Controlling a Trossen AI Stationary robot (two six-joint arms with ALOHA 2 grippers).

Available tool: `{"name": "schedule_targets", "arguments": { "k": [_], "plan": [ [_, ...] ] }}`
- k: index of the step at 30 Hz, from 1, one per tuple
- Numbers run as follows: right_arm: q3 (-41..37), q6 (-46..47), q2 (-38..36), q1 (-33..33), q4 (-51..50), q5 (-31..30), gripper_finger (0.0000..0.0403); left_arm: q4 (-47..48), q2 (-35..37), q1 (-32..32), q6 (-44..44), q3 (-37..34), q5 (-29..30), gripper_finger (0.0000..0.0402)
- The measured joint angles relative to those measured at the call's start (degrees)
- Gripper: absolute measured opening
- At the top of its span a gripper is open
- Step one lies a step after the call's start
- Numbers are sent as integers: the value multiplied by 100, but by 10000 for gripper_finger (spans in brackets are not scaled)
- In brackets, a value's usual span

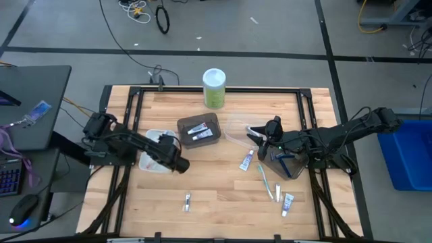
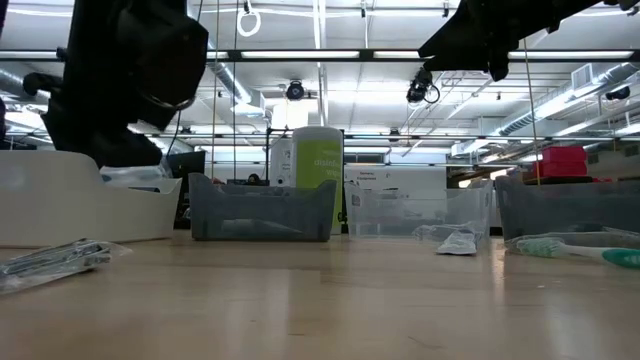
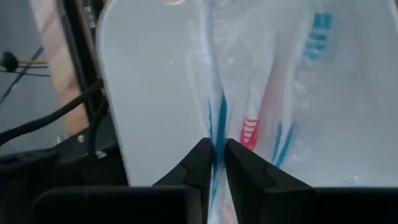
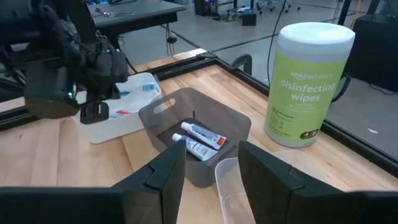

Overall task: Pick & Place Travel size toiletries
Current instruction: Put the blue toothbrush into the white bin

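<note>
My left gripper is down in the white tray, shut on a clear-wrapped blue-white toothbrush. Other wrapped toothbrushes lie flat in that tray. My right gripper hovers open over the clear tray and touches nothing. Two white tubes lie in the dark tray. Loose on the table are a tube, a toothbrush, another tube and a silvery packet. My left gripper pinches the toothbrush's clear wrapper between its two fingertips, along a thin standing fold with a blue stripe in it. The fingers come from above into the white tray. The wrapper runs on away from the fingers; whether it is lifted off the tray floor cannot be told.
The green wipes canister stands at the far edge behind the dark tray. A second dark tray under my right arm holds a blue item. Bare wood spreads across the near middle of the table.
</note>
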State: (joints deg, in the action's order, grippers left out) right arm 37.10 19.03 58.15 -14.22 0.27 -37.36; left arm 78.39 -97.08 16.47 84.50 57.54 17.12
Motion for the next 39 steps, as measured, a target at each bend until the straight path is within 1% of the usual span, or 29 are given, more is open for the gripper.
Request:
{"name": "schedule_targets", "arguments": {
  "k": [4,14,19,25,28,30,33,35,36,39],
  "plan": [
    [0,0,0,0,-6,29,157,-172,0,-97,-100,-120,-4,64],
    [-1,2,1,0,-8,61,156,-162,0,-141,-566,-136,22,94],
    [0,2,1,0,-7,61,155,-250,0,-257,-990,-135,102,112],
    [0,3,1,0,-9,63,158,-767,0,-367,-1527,-134,105,133],
    [-2,3,0,0,-9,63,157,-862,0,-404,-1911,-134,142,142],
    [-1,3,1,0,-9,64,156,-833,0,-415,-1983,-134,273,147],
    [0,4,1,0,-9,66,156,-499,0,-415,-1750,-7,294,150],
    [-2,2,0,0,-9,66,156,-242,0,-390,-1618,140,159,150],
    [-1,4,0,0,-9,66,156,-128,0,-379,-1574,217,1,149],
    [0,2,0,0,-9,66,154,-129,0,-371,-1473,338,-816,142]
  ]
}}
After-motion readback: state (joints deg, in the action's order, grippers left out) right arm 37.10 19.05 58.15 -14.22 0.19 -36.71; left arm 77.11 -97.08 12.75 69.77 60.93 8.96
